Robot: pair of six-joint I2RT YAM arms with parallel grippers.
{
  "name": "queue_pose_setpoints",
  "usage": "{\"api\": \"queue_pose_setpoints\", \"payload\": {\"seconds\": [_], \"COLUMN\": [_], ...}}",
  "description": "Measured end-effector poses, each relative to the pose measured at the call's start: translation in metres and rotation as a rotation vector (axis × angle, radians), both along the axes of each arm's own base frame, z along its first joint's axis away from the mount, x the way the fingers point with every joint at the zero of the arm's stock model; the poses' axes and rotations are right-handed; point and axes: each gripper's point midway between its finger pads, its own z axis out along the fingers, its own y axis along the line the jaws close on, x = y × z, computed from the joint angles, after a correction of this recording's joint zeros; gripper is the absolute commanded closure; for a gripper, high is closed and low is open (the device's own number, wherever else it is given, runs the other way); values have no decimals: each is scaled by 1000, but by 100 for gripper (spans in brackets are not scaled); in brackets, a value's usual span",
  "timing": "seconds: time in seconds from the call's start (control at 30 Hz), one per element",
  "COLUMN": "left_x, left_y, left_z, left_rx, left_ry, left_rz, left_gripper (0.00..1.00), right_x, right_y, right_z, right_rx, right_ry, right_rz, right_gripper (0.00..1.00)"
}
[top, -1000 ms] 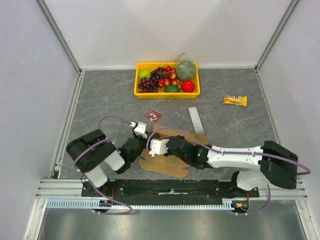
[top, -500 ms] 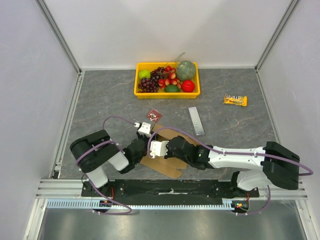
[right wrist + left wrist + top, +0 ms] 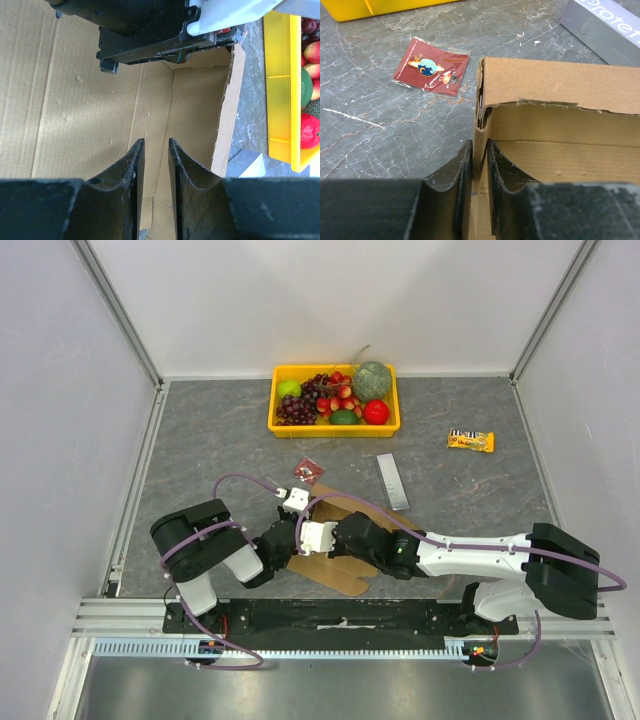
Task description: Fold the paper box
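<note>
The paper box sits near the front of the table, between the 2 arms, with its top open. The left gripper pinches 1 side wall of the box. The right gripper is inside the box. Its fingers are close together with a thin gap, and I cannot tell if they hold any cardboard. A small red packet lies near the box. The yellow tray is far back.

Plain brown cardboard box, corrugated, die-cut: partly erected, walls upright, top open, loose flaps lying flat alongside.
</note>
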Motion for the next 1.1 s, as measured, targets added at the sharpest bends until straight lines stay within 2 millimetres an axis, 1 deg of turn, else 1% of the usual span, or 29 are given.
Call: {"api": "queue_pose_setpoints", "payload": {"seconds": [0.27,0.4,0.53,0.6,0.67,0.73,0.77,0.8,0.9,0.97,1.0,1.1], "left_x": [0,2,2,2,1,1,1,1,0,-1,-1,-1], "left_y": [0,-1,-1,-1,-1,-1,-1,-1,-1,-2,-2,-2], "left_z": [-2,-2,-1,-1,-1,-2,-2,-2,-2,-2,-2,-2], "left_rx": [9,13,26,32,37,42,44,45,44,43,42,41], "left_ry": [-1,-6,-12,-15,-17,-18,-19,-18,-18,-18,-18,-18], "left_rz": [4,7,4,2,0,-3,-4,-6,-13,-20,-20,-22], "left_gripper": [97,98,97,97,97,97,97,96,95,95,95,95], "right_x": [-2,-6,-11,-10,-7,2,10,20,52,69,77,87], "right_y": [1,5,12,14,15,13,9,4,-12,-17,-19,-19], "right_z": [3,13,36,53,68,84,91,96,104,104,100,82], "right_rx": [26,81,167,225,281,347,383,416,489,519,530,531], "right_ry": [16,39,58,56,51,46,44,46,67,88,103,154], "right_rz": [-8,-4,3,-8,-33,-87,-134,-190,-339,-413,-447,-500], "right_gripper": [66,65,63,63,66,74,77,82,92,95,96,98]}}
